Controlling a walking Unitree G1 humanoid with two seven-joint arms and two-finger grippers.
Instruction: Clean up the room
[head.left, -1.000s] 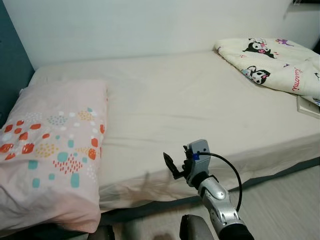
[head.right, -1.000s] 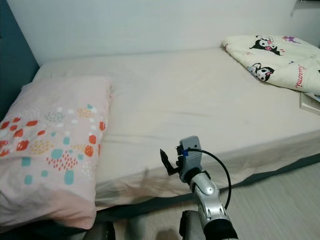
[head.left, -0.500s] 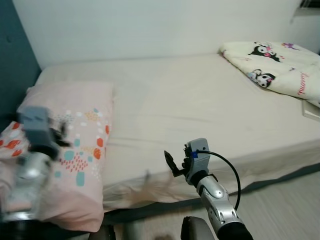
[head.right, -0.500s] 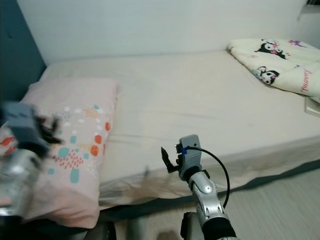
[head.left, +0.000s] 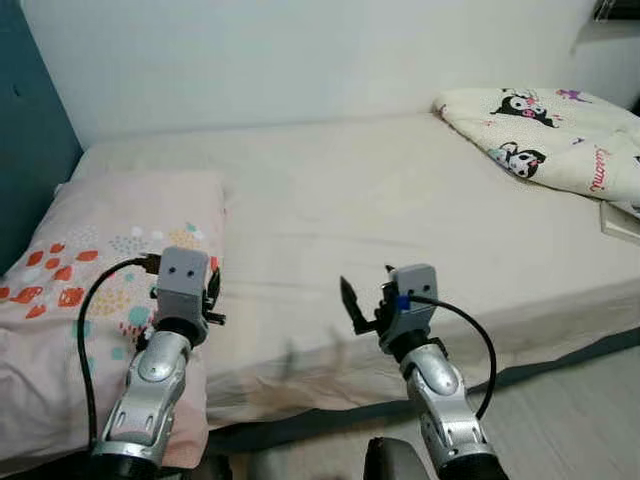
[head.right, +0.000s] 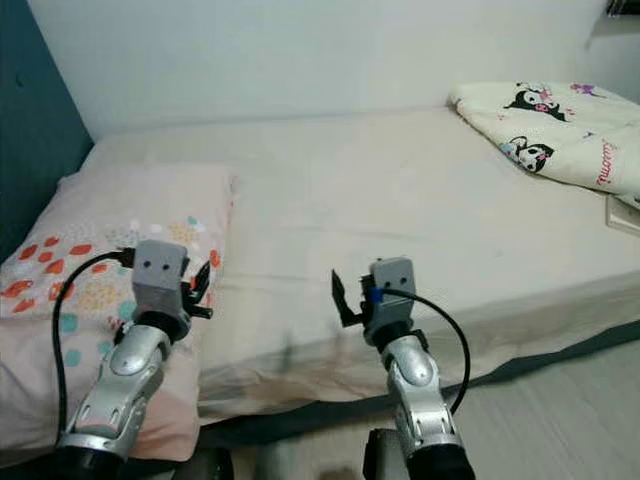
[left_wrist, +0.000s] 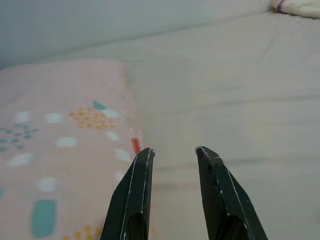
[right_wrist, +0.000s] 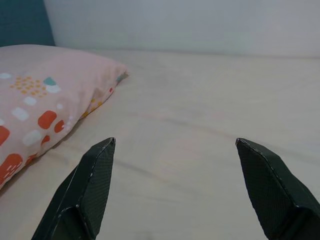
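A pink pillow (head.left: 90, 260) with coloured spots lies at the left end of the bed (head.left: 380, 200), overhanging its front edge. My left gripper (head.left: 212, 288) is raised over the pillow's right edge, open by a narrow gap (left_wrist: 175, 150), with nothing between its fingers (left_wrist: 137, 195). My right gripper (head.left: 368, 300) hovers near the bed's front edge, mid-bed, open wide (right_wrist: 175, 142) and empty, pointing across the beige sheet toward the back wall. A cream blanket (head.left: 560, 130) printed with cartoon characters lies bunched at the bed's far right.
A flat white object (head.left: 622, 218) lies on the bed's right edge below the blanket. A teal headboard (head.left: 25, 150) bounds the left side and a white wall (head.left: 300, 50) runs behind the bed. Pale floor (head.left: 580, 410) shows at the lower right.
My left arm has swung into view, from the far left to above the pillow's right edge. The right gripper has risen slightly. The camera has shifted a little.
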